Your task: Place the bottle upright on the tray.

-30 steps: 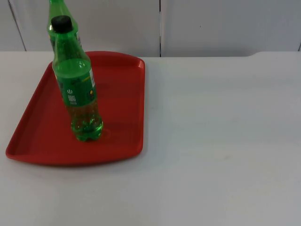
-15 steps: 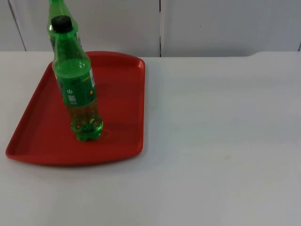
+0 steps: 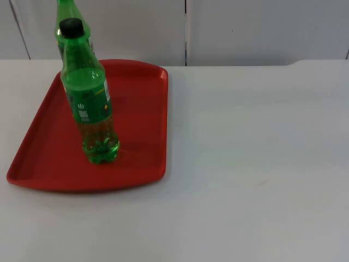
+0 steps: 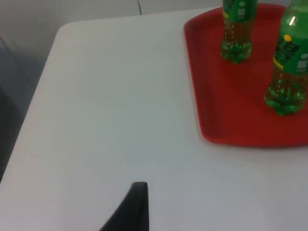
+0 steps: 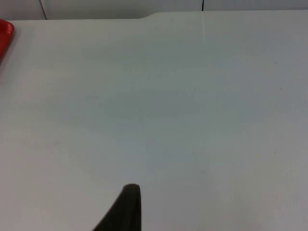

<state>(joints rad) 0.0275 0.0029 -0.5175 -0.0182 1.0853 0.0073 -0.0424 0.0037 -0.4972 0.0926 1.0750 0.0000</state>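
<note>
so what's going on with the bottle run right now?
Nothing is being handled at this moment. Two green bottles stand upright on the red tray: the front bottle near its middle and the back bottle farther back, apart from each other. The left gripper hangs over bare white table beside the tray, and the right gripper over bare table further off. By the look of it, the placing is done.
</note>
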